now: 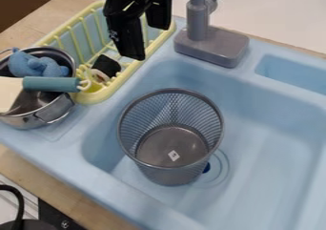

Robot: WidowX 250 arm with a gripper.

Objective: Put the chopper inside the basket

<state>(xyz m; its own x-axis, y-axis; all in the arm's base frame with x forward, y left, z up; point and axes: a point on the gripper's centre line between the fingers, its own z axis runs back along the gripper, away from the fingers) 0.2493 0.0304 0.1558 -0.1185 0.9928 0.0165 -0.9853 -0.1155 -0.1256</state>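
Shows black claw (pixel 147 42) up at the top, over the yellow rack (pixel 96 98), fingers apart with a gap between. Has chopper (pixel 51 84) at the left, lying across the metal pot (pixel 30 121), outside the basket. Teal handle toward the rack, loop at its end, pale blade at the left edge of the view. Puts basket (pixel 167 176) upright in the blue sink (pixel 270 150): grey mesh, round, open top, small white label on the inside bottom. Sits near the drain (pixel 221 169). Also in the pot: blue toy (pixel 45 67), just behind the chopper handle. In the rack: small dark item (pixel 106 66), can't tell what. Includes grey faucet (pixel 210 45) at the sink's back rim, wooden table (pixel 76 195) along the left side.
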